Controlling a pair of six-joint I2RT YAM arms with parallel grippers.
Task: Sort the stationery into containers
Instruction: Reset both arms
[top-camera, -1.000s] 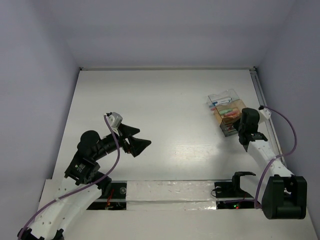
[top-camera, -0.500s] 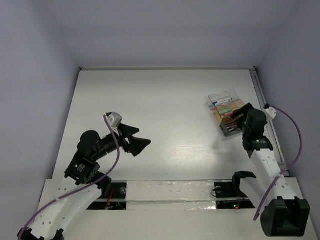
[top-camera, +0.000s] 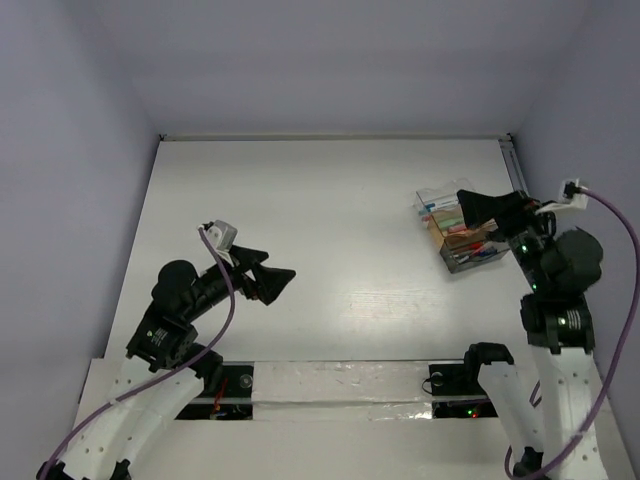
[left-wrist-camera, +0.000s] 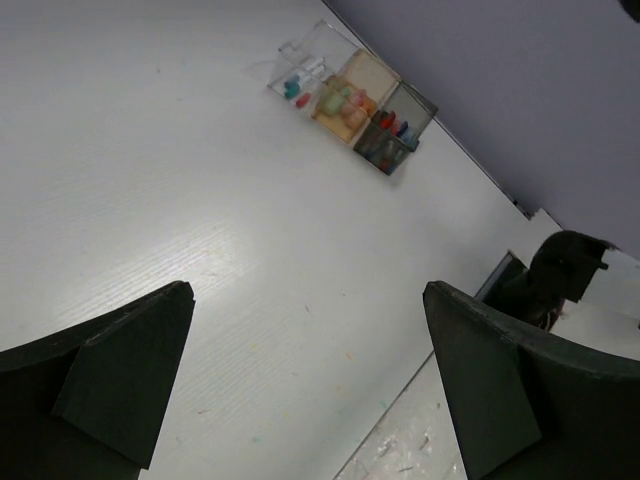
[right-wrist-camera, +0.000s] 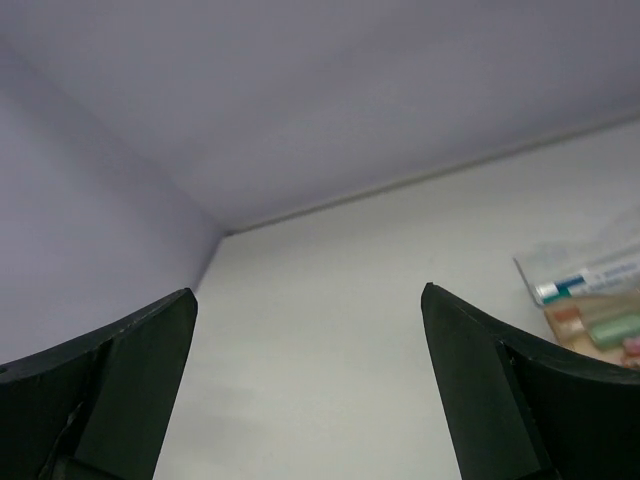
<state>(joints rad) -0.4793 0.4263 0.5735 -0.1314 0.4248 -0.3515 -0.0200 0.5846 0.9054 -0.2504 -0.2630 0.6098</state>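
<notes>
The containers (top-camera: 452, 228) stand at the table's right side: a clear box, an orange-tan one and a grey one side by side. The stationery (top-camera: 441, 204) lies inside them; blue pens show in the clear box, pink and green pieces in the orange box. In the left wrist view the containers (left-wrist-camera: 353, 98) sit far off, holding coloured items. My right gripper (top-camera: 468, 212) hangs open and raised over the containers, holding nothing; its wrist view shows the containers (right-wrist-camera: 592, 300) at the right edge. My left gripper (top-camera: 278, 281) is open and empty over bare table at the left.
A metal rail (top-camera: 521, 190) runs along the table's right edge beside the containers. A taped strip (top-camera: 340, 384) crosses the near edge between the arm bases. Lilac walls close in the table on three sides. The right arm's dark base (left-wrist-camera: 562, 281) shows in the left wrist view.
The right gripper opened, then the arm lifted and drew back from the containers, tilting its camera up toward the far wall. The left gripper shifted slightly to the left.
</notes>
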